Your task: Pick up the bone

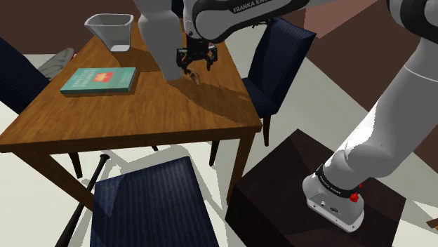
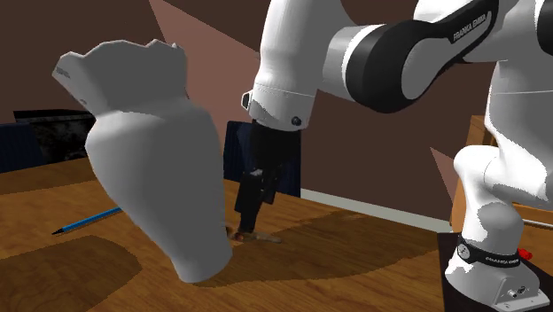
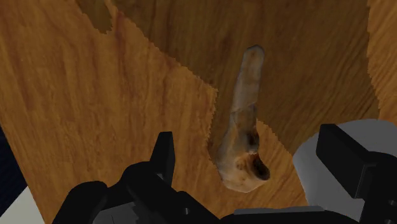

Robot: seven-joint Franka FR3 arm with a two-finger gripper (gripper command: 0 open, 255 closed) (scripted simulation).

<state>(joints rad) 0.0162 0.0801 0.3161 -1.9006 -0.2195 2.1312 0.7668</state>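
Tan bone (image 3: 245, 127) lies flat on the wooden surface (image 3: 83, 95); I note jaws open, straddling it, not touching.

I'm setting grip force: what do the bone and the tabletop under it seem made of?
The bone looks like real, dry bone, matte: mottled tan and grey, with dark pits at its knobby end; it could equally be painted resin. The tabletop looks like smooth finished wood: warm brown with streaky grain lines.
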